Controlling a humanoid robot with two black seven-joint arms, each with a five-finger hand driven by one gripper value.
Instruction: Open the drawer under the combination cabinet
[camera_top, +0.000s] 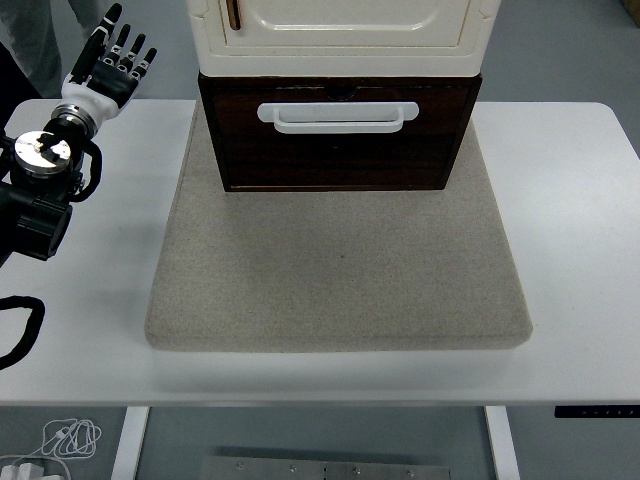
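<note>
Layout: cabinet (345, 25) over drawer (338, 135), both on mat (338, 270), mat on table (580, 250).

The mat sits mid-table, with bare table to its left, right and front. The drawer stands at the mat's far edge, its handle (337, 115) on the front, facing me. The cabinet rests directly on top of the drawer. My left hand (108, 62) is raised at the table's far left corner, left of the drawer and well apart from it. Cables (60, 438) lie on the floor below the table's near left edge.

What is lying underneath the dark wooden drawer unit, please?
A beige felt mat lies under the drawer unit, spread on the white table. The mat's rear part and the table beneath are covered, so unseen.
</note>
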